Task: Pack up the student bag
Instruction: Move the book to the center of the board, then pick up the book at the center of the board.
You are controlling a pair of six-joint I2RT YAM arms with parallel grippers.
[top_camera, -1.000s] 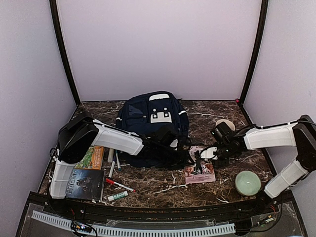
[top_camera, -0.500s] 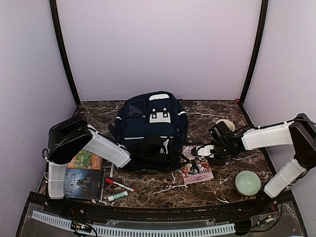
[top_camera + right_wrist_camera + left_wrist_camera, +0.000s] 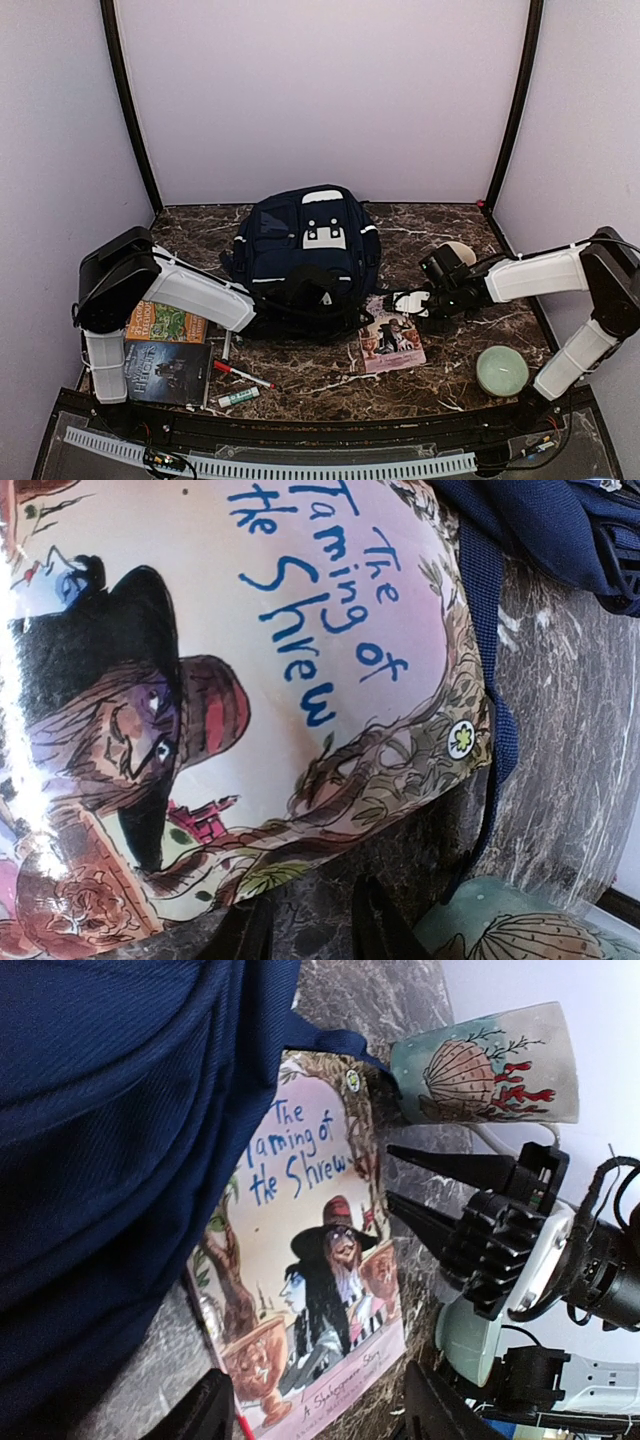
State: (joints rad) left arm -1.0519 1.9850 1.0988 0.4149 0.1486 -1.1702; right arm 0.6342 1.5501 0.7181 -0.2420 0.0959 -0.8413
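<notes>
Right pincer (image 3: 398,299) overhangs marble tabletop (image 3: 320,378) between lilac walls (image 3: 320,100).

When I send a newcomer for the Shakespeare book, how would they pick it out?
Find the big navy backpack in the middle of the marble table. The book lies flat just off its front right corner. Unlike the green book and the dark book at the far left, its pale cover shows a cartoon figure in a black hat.
</notes>
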